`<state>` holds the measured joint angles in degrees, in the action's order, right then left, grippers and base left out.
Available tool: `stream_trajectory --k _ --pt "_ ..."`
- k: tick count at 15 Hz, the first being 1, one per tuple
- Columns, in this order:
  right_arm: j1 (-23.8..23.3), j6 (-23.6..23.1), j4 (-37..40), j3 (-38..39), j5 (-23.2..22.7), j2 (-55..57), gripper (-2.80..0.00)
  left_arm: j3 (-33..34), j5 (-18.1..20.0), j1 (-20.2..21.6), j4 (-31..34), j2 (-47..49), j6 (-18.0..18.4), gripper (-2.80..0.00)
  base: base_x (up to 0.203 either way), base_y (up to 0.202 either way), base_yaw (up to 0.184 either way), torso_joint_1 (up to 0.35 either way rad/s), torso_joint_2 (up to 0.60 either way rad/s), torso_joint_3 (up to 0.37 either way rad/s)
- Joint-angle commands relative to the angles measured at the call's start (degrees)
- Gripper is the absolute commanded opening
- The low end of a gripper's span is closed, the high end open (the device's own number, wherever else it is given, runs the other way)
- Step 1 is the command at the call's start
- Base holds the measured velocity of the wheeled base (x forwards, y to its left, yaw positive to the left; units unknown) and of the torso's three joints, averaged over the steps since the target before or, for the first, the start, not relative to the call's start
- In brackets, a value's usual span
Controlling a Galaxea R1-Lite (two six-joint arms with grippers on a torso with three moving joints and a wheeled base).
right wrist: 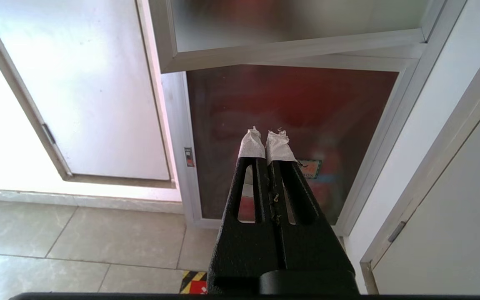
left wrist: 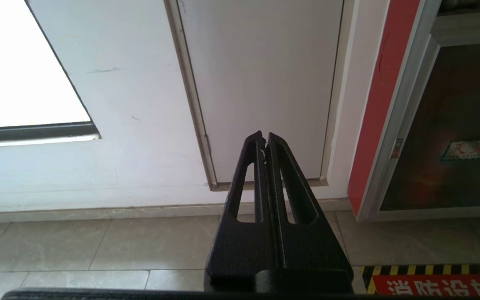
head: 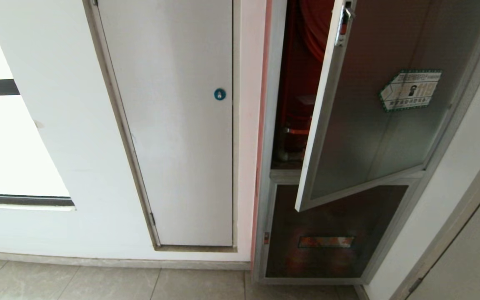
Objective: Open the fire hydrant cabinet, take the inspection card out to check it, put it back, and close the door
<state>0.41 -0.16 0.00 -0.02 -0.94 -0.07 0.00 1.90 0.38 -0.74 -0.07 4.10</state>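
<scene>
The fire hydrant cabinet (head: 271, 125) is set in the wall at the right, silver-framed and red inside. Its door (head: 369, 125), dark glass with a green-bordered hexagonal sticker (head: 411, 89), hangs partly open, and its silver latch (head: 343, 25) is at the top edge. A red hose reel (head: 313, 29) and red fittings show through the gap. The inspection card is hidden. My left gripper (left wrist: 263, 135) is shut and empty, low, facing the white-grey panel. My right gripper (right wrist: 267, 133), with tape-wrapped fingertips, is shut and empty, low in front of the lower glass panel (right wrist: 286, 125), under the door's lower edge (right wrist: 298, 50).
A white-grey panel (head: 173, 125) with a blue round lock (head: 219, 94) stands left of the cabinet. A lower dark glass panel (head: 327, 233) with a red label sits under the door. Another door frame (head: 452, 233) stands at the right. A hazard-striped red floor marking (left wrist: 436, 283) lies on the tiles.
</scene>
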Motion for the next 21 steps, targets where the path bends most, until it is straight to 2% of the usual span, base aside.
stream_trajectory --k 1,21 --pt "0.02 -0.02 0.0 0.02 -0.03 -0.01 -2.8 0.44 0.03 0.06 -0.05 -0.01 0.03 -2.8 0.0 0.0 0.0 0.0 0.0 0.0" --pt "0.02 0.07 0.0 -0.02 0.06 -0.01 -2.8 0.44 0.03 0.06 -0.05 -0.01 0.03 -2.8 0.0 0.0 0.0 0.0 0.0 0.0"
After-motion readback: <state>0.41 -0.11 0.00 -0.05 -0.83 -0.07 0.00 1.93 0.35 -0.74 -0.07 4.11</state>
